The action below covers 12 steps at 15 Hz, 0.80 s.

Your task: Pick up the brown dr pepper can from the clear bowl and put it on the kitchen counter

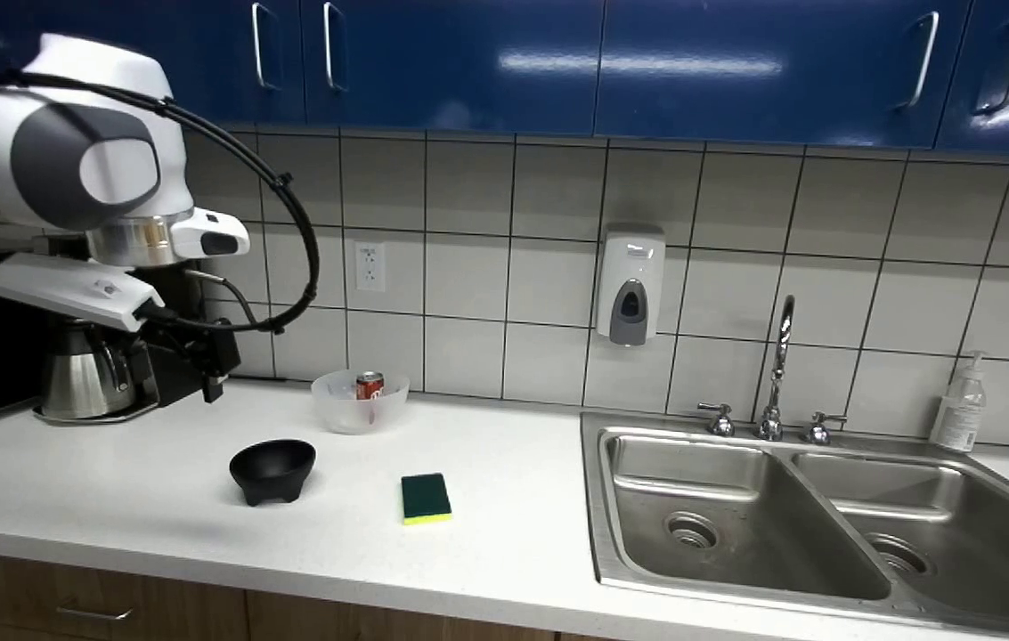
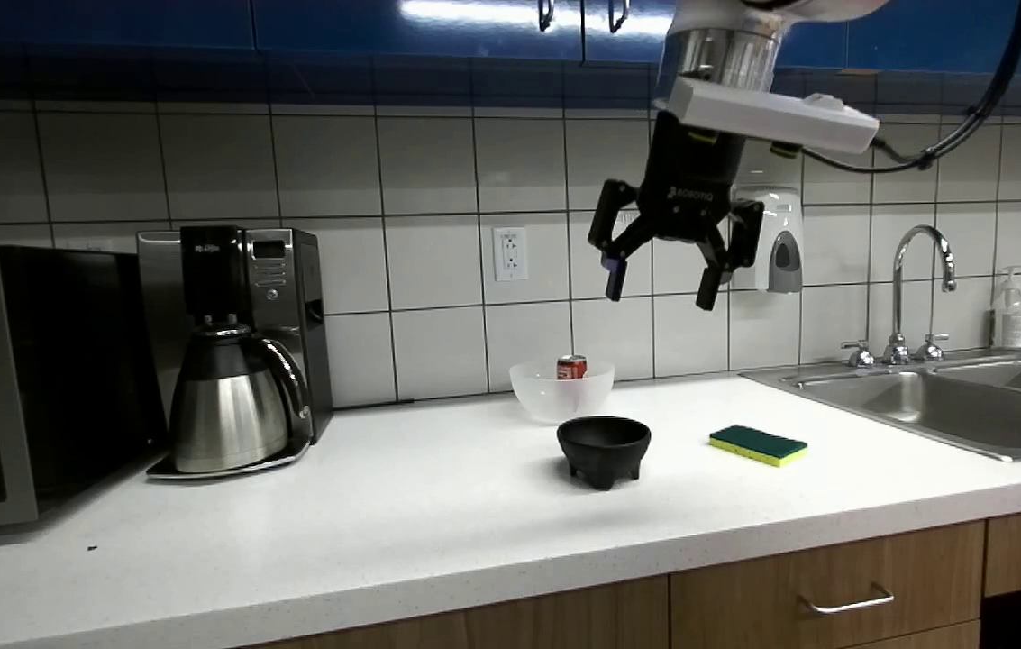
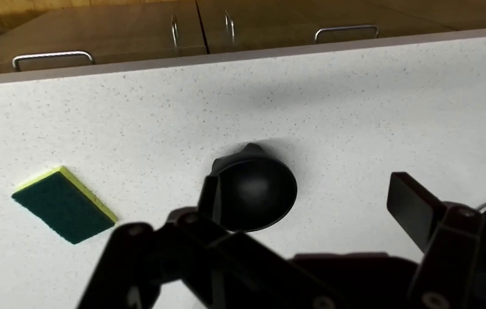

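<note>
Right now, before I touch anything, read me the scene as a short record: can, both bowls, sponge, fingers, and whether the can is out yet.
Can: in the clear bowl, upper end showing in both exterior views
Clear bowl: on the kitchen counter, near the tiled wall
Black bowl: upright on its feet, nearer the counter's front edge than the clear bowl
Sponge: lying flat, green side up, yellow below
Fingers: spread apart above the counter, nothing between them
Task status: can not yet out of the bowl

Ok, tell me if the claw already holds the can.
No, in an exterior view the claw hangs open while the can sits inside the clear bowl.
</note>
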Available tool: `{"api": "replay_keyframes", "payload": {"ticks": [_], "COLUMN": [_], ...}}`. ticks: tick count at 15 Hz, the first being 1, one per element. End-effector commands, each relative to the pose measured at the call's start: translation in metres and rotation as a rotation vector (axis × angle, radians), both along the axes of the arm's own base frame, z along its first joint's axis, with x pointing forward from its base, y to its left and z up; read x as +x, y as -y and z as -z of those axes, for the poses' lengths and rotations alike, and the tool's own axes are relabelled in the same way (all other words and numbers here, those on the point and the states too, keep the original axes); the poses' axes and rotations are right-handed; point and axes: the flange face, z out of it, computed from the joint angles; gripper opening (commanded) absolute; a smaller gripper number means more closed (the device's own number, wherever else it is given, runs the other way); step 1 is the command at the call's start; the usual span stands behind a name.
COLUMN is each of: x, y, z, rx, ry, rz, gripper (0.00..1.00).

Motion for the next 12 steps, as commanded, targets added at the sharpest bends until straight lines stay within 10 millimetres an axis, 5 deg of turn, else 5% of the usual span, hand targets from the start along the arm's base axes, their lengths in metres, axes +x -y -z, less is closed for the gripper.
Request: {"api": "replay_keyframes", "payload": {"ticks": [1,6,12], "x": [0.024,0.062,0.134], "y": [-0.011,-0.002,0.037], "z": [0.028,0.050,0.064], "rx": [-0.049,-0.127,-0.173], "ry": [0.023,0.081,0.130], "rz": [0.022,0.066,0.155], "gripper": [1.00,1.00,1.00]}}
